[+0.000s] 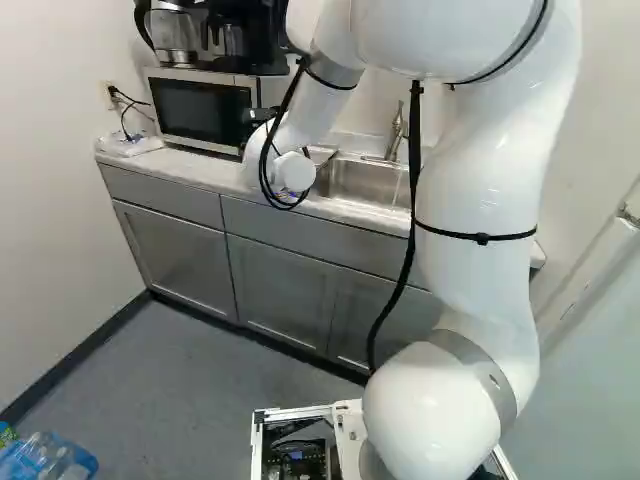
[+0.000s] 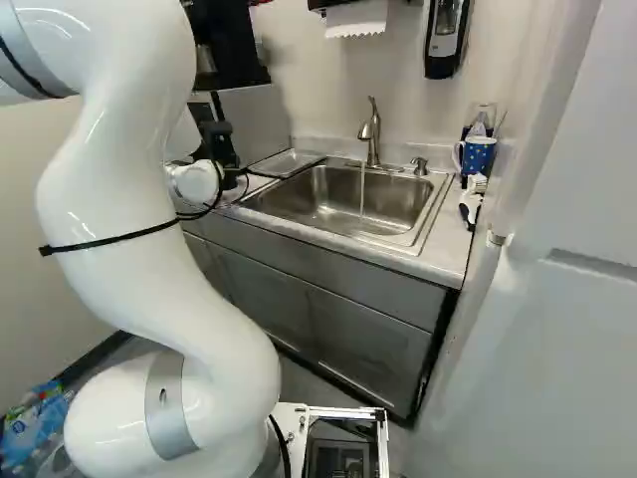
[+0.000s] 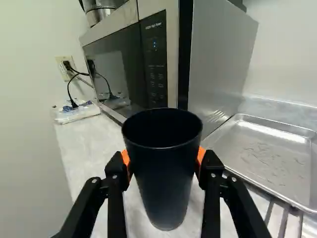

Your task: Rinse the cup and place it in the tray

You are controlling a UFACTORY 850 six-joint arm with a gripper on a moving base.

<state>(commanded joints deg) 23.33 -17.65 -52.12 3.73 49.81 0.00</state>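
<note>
Grip: your gripper (image 3: pixel 162 162) stands partly open, its orange pads (image 3: pixel 126 161) pressing the cup (image 3: pixel 162 176) from two sides.
Cup: it is mouth up in front of the microwave (image 3: pixel 218 64), above or on the counter (image 3: pixel 89 144), beside the tray (image 3: pixel 267 156).
Route to the water: I judge the rinse comes next; raise the cup well above the tray's rim, then carry it across to the sink (image 2: pixel 299 194).
Under the stream: bring the mouth beneath the running water (image 2: pixel 362 194), clear of the faucet (image 2: pixel 372 134), then tip it over the basin to drain (smooth wet walls may slip, so turn slowly).
Into the tray: lower it level and let go only once its bottom sits flat.
Cup's inside: too dark for you to tell whether it is wet or dirty.
Cup's bottom: you cannot tell whether it touches the counter.
Base views: you cannot make out the cup in either.
</note>
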